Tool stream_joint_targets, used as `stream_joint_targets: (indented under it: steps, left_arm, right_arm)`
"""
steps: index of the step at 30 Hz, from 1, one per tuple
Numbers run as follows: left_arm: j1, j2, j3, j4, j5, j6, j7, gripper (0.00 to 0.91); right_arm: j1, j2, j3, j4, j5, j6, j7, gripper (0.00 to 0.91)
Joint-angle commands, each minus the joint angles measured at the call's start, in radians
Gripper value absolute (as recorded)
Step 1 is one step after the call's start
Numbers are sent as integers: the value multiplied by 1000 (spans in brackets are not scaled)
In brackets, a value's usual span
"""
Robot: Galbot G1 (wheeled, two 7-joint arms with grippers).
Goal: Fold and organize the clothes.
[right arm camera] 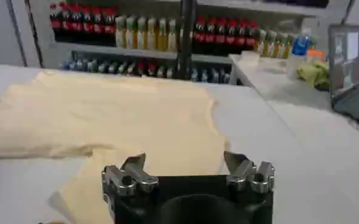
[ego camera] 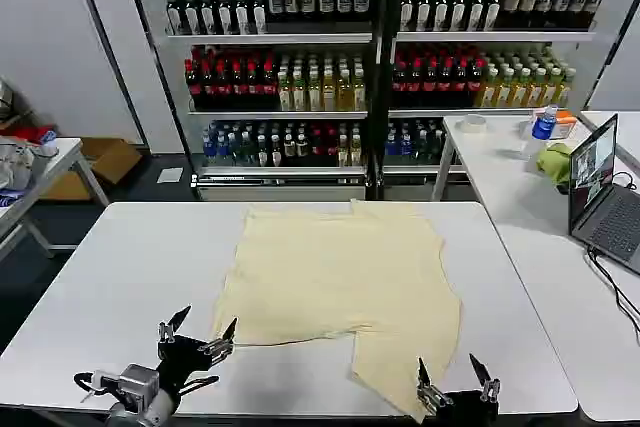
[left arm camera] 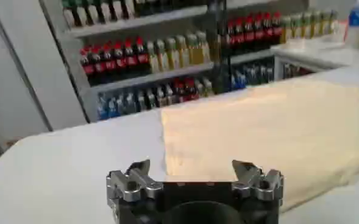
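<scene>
The pale yellow T-shirt is spread flat on the white table, somewhat right of the middle, with one portion trailing toward the near edge on the robot's right. It is laid open rather than bunched, which is judged to leave its near edges exposed for picking up before a fold is made; no fold is seen yet.

The left gripper is held low at the near edge of the table, just beside the shirt's near left corner, with its jaws spread apart and nothing between them. In the left wrist view the cloth lies just ahead of the open fingertips. The right gripper is placed at the trailing near-right portion of the shirt, its jaws likewise apart and empty; the fabric is seen directly ahead of it. Both are judged to be positioned for a simultaneous grasp of the near hem.

Behind the table, shelves of bottles are stood, and a laptop is set on a side table to the right, well apart from the shirt.
</scene>
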Motion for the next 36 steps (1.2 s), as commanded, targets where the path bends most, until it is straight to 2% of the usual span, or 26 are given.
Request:
stream_joint_targets:
  steps: [1,24,26,27,28,29,30,31,33,34,35,36]
  left_arm:
    - [-40,42,39,142,-5,46,1,907]
    - [-105,30,98,201,-9,45,7,907]
    - [-101,28,101,196,-9,44,9,877]
    - [-101,26,102,195,-9,44,8,675]
    - [-100,24,102,195,-9,44,9,292]
    - [-99,23,103,196,-9,43,10,50]
    - [-99,22,104,196,-9,43,11,10]
    - [-98,21,104,196,-9,43,11,10]
    - [-96,20,106,195,-9,43,14,10]
    - [-95,20,106,194,-9,43,15,10]
    - [-94,19,106,193,-9,43,16,10]
    - [-93,19,105,193,-9,43,17,10]
  right_arm:
    - [12,1,-36,-53,-3,-21,-1,907]
    - [22,34,-81,-81,-55,-24,1,907]
    - [23,37,-86,-84,-54,-26,1,907]
    - [24,38,-87,-85,-54,-26,2,907]
    - [25,39,-89,-89,-51,-27,5,897]
    - [26,40,-90,-92,-49,-26,5,715]
    - [27,41,-91,-95,-47,-26,6,635]
    - [27,42,-92,-97,-45,-26,8,494]
    - [26,45,-95,-100,-35,-33,16,343]
    - [26,45,-95,-100,-32,-35,17,232]
    - [24,46,-95,-100,-26,-37,18,161]
    - [23,46,-95,-101,-22,-40,19,141]
